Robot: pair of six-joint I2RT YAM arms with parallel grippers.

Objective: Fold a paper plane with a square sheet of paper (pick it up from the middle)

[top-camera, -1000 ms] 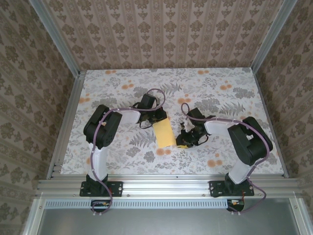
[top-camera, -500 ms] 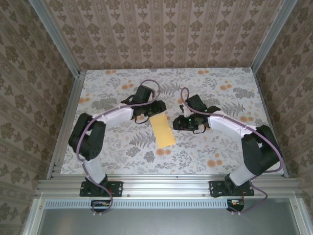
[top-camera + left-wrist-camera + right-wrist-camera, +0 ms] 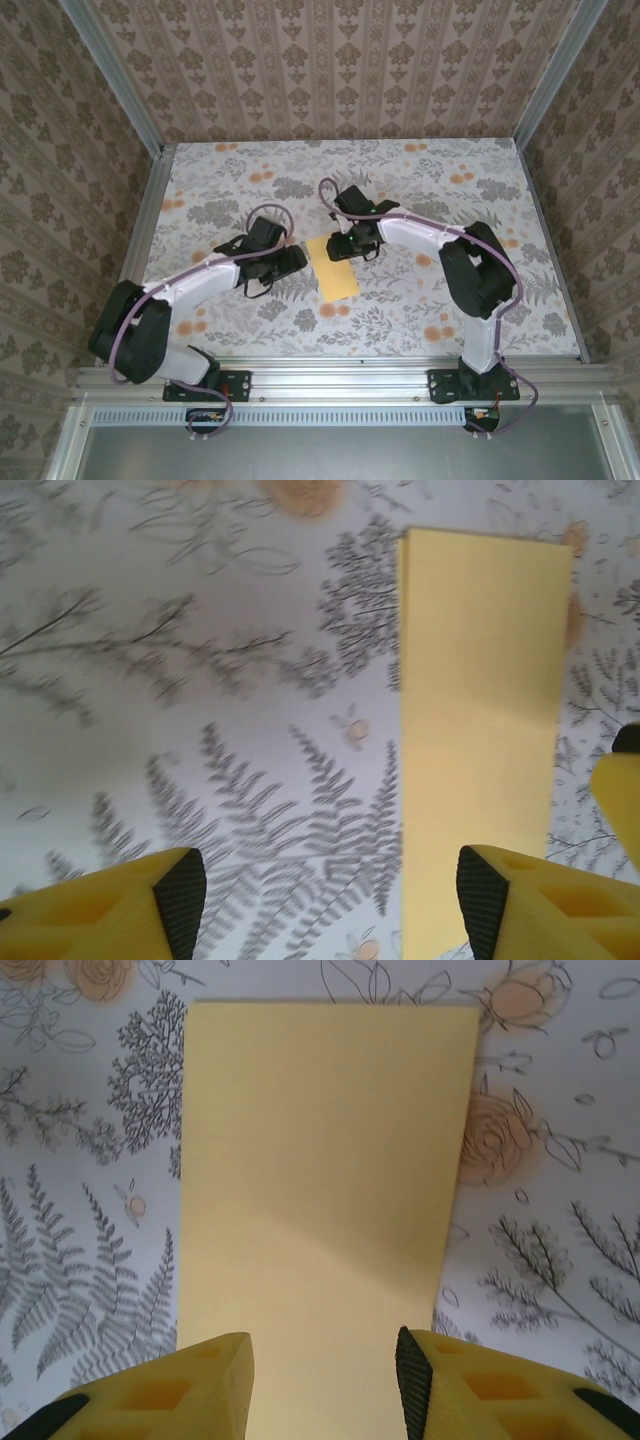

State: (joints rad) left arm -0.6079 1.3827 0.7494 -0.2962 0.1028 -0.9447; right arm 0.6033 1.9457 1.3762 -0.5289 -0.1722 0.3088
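Note:
The yellow sheet of paper [image 3: 337, 270] lies flat on the floral table as a long narrow rectangle, about half as wide as it is long; no pointed plane shape is in view. My left gripper [image 3: 298, 260] is low at the sheet's left edge and open. In the left wrist view its right finger [image 3: 490, 900] sits at the edge of the paper [image 3: 480, 710]. My right gripper [image 3: 345, 248] hovers open over the far end of the sheet. In the right wrist view both of its fingers [image 3: 420, 1380] are above the paper [image 3: 320, 1150], with nothing gripped.
The floral tablecloth [image 3: 420, 310] covers the table, with orange flower prints [image 3: 437, 331] scattered on it. Aluminium rails [image 3: 140, 240] and patterned walls border the table. The right gripper's yellow finger [image 3: 622, 800] shows at the right edge of the left wrist view.
The left arm swung from the sheet's far left corner down to its left edge. The right gripper moved left onto the sheet's far end. The paper stayed put.

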